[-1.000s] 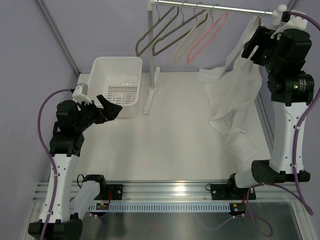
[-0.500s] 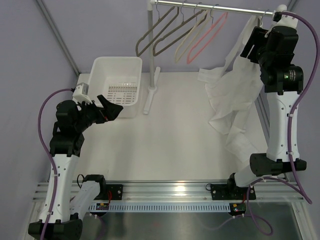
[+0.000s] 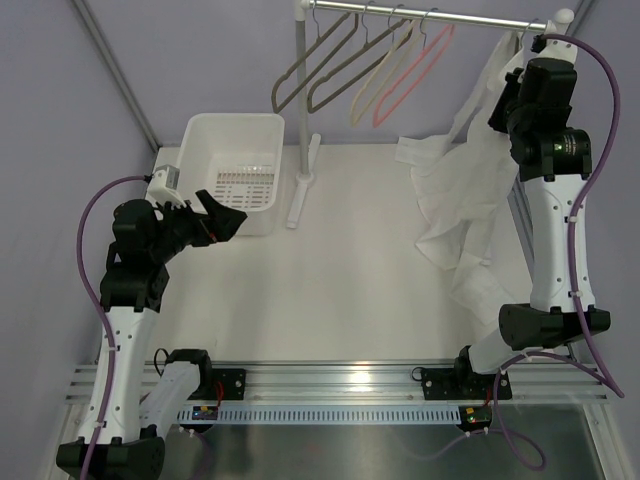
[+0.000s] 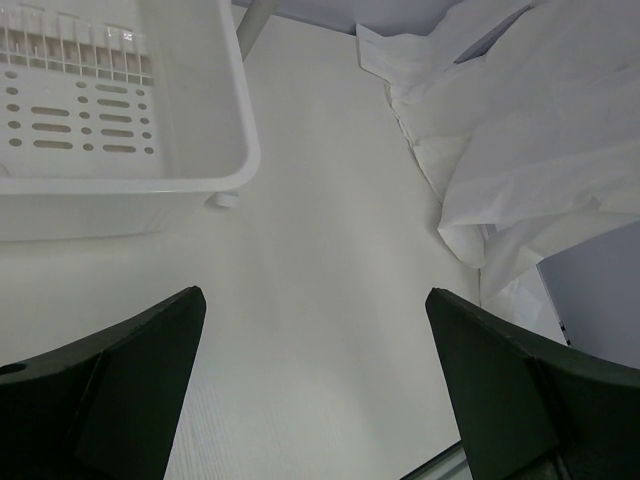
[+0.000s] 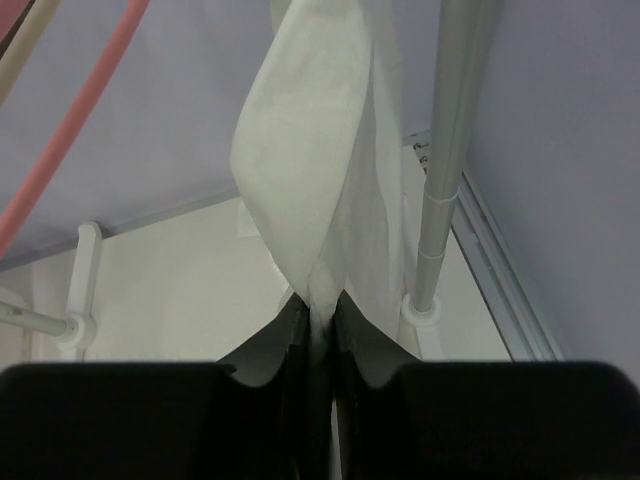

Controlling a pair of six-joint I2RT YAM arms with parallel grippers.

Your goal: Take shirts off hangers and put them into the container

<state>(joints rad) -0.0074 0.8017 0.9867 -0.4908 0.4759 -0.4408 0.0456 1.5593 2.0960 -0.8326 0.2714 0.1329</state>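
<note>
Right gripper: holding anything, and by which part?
The right gripper pinches the thin white fabric shirt by a fold of its hanging cloth.

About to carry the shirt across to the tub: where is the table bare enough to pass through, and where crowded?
The widest bare stretch of table lies between the tub and the draped shirt, nearer than the rack post. The tub itself holds nothing. Crowded: the far right, where the shirt pools on the table.

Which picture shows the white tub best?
The top view: nearly the whole tub shows, rim and slotted base. The left wrist view catches only one corner; the right wrist view misses it entirely.
</note>
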